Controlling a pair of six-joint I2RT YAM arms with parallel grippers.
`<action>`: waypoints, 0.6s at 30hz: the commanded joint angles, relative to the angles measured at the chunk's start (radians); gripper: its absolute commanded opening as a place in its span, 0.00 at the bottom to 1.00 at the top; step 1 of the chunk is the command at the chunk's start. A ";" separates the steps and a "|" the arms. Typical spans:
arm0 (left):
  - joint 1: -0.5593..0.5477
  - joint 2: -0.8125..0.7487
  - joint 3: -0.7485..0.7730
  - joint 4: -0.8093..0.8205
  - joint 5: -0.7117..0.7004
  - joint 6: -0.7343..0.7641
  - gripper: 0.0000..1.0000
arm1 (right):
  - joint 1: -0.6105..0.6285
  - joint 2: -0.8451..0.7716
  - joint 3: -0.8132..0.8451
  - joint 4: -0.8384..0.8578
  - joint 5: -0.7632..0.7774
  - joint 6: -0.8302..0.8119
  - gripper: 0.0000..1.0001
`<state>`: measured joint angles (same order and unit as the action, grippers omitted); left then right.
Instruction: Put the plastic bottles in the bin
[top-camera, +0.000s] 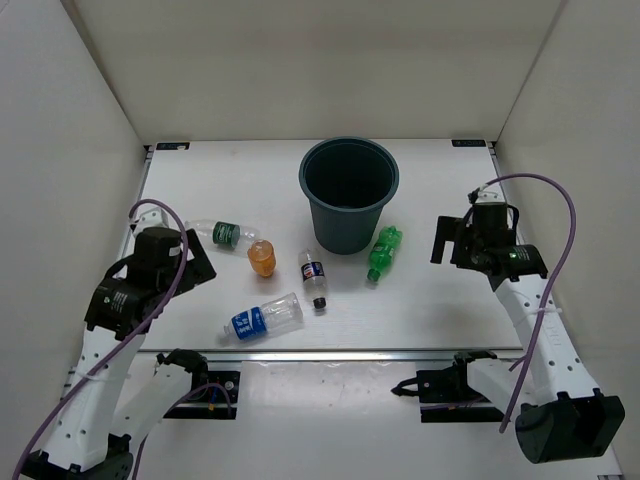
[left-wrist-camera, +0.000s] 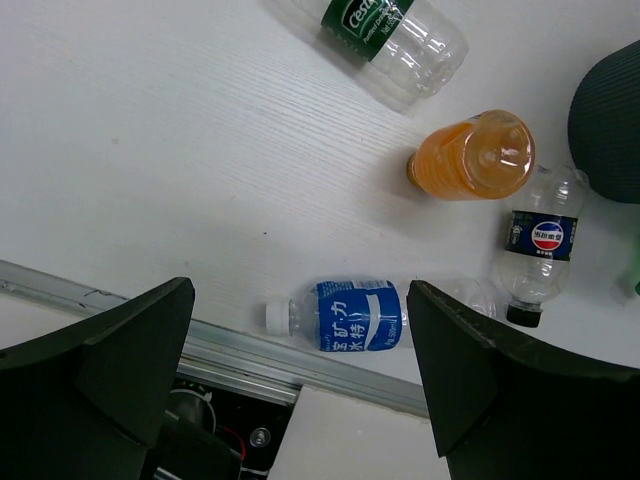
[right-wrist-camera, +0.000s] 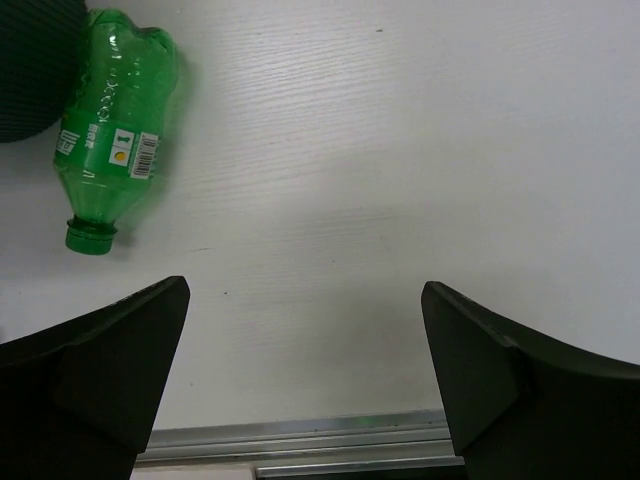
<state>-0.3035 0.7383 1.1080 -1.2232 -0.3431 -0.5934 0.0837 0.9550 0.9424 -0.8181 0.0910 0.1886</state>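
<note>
1. Bottles, all five, are on the tabletop (top-camera: 440, 300) between 4 and 8 o'clock of the bin (top-camera: 345, 235); none is in it yet
2. Left end effector (left-wrist-camera: 300, 288) and right end effector (right-wrist-camera: 305, 285) both gape fully and hold nothing
3. First pick, I judge: close across a bottle's waist, square to its long axis, so it cannot roll away
4. Green bottle (top-camera: 384, 253): axis 1 to 7, cap at 7
5. Dark-labelled bottle (top-camera: 314, 277): 11 to 5, cap at 5
6. Blue-labelled bottle (top-camera: 262, 316): 2 to 8, cap at 8
7. Green-labelled clear bottle (top-camera: 226, 233): 9 to 3, cap at 9
8. Orange bottle (top-camera: 262, 258): stands on end
</note>
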 joint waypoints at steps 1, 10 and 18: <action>-0.008 0.007 0.004 0.033 -0.013 0.040 0.99 | 0.043 -0.013 0.033 0.054 0.044 0.031 0.99; -0.014 -0.011 -0.042 0.077 0.062 0.064 0.98 | 0.030 -0.091 -0.086 0.164 -0.147 0.046 0.99; -0.048 0.012 -0.138 0.218 0.161 0.070 0.99 | 0.243 -0.035 -0.284 0.409 -0.142 0.219 0.99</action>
<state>-0.3393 0.7269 0.9859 -1.0870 -0.2329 -0.5373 0.2798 0.8997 0.7029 -0.5774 -0.0391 0.3050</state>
